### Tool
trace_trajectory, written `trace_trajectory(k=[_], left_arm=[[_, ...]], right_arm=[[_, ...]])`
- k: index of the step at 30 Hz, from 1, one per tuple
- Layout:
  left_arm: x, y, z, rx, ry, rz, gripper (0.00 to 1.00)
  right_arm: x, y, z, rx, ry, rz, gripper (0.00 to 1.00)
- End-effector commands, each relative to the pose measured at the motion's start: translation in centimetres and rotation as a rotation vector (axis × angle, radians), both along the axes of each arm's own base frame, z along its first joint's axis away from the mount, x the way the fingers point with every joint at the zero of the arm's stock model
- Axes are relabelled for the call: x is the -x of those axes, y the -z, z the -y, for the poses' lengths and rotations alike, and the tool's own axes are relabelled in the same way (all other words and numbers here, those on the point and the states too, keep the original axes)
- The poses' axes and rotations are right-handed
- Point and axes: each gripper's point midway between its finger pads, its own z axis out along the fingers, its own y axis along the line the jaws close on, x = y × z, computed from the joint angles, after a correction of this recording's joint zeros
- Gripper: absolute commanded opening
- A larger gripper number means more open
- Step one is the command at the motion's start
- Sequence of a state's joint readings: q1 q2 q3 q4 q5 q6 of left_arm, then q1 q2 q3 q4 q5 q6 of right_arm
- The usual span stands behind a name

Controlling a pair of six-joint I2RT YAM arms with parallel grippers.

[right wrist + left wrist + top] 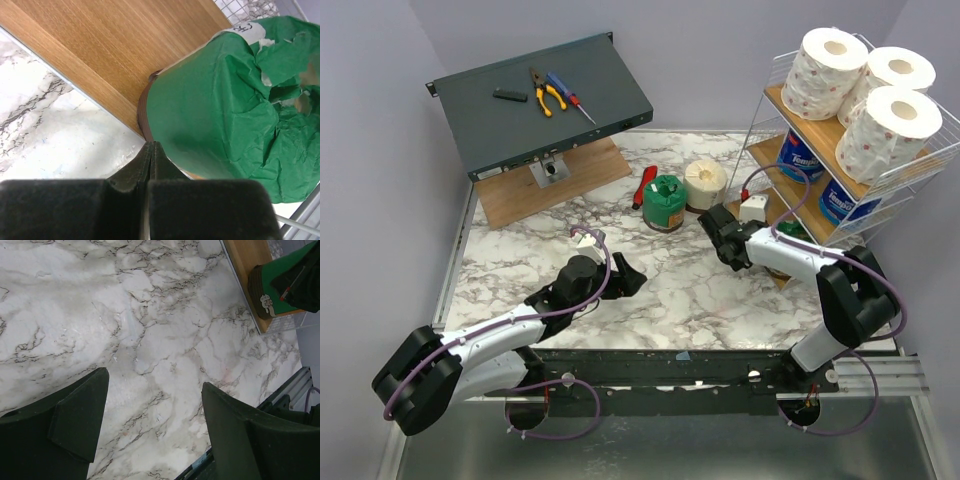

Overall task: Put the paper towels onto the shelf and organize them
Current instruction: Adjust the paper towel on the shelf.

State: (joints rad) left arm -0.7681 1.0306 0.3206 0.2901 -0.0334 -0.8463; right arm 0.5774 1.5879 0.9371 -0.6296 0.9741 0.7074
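Top view: shelf [782, 100] carries white and blue rolls; loose green roll [665, 203] and cream roll [706, 184] wait on marble.
Left wrist: left gripper [155, 385] spread, empty.
Right wrist: right gripper [151, 149] pinched closed, empty, beside shelved green roll [215, 100].
Next, probably: spread jaws, reach for cream roll.

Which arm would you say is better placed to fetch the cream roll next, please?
Probably right: the right fingers, though shut, sit close to the cream roll and the shelf; the left fingers are open but farther off.
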Motion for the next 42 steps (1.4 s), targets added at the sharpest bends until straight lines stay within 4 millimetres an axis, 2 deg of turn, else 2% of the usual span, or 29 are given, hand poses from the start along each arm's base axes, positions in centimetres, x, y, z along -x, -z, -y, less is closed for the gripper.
trace_trajectory(k=[1, 6, 16, 23, 25, 27, 31, 33, 38, 42], left_arm=[[-0.5, -1.3, 0.6, 0.018, -0.001, 0.025, 0.77], [-0.4, -1.2, 0.9, 0.019, 0.014, 0.020, 0.77], [-0.2, -1.1, 0.9, 0.017, 0.025, 0.020, 0.77], [-0.1, -1.0, 0.8, 0.022, 0.024, 0.017, 0.77], [-0.2, -1.1, 0.8, 0.023, 0.023, 0.020, 0.77], [-0.2, -1.1, 0.9, 0.024, 0.024, 0.020, 0.77], [-0.4, -1.3, 0.8, 0.028, 0.013, 0.024, 0.77], [-0.4, -1.4, 0.7, 0.028, 0.005, 0.029, 0.77], [-0.4, -1.3, 0.0, 0.023, -0.022, 0.029, 0.77], [-0.4, -1.3, -0.3, 0.019, -0.036, 0.033, 0.77]], right_arm=[[0.2, 0.9, 0.9, -0.045, 0.074, 0.019, 0.01], [1.4, 1.7, 3.3, -0.043, 0.178, 0.011, 0.01], [2.8, 0.4, 6.5, 0.001, 0.333, 0.059, 0.06], [2.4, -0.2, 6.3, -0.009, 0.316, 0.071, 0.04], [1.7, -1.1, 5.3, -0.034, 0.260, 0.091, 0.02], [0.8, -2.0, 3.5, -0.061, 0.173, 0.105, 0.01], [-0.6, -3.5, -2.6, -0.117, -0.099, 0.091, 0.01], [-1.0, -4.0, -4.9, -0.174, -0.184, 0.111, 0.03], [-2.0, -5.4, -8.3, -0.287, -0.315, 0.149, 0.25], [-2.9, -7.4, -11.2, -0.365, -0.435, 0.201, 0.52]])
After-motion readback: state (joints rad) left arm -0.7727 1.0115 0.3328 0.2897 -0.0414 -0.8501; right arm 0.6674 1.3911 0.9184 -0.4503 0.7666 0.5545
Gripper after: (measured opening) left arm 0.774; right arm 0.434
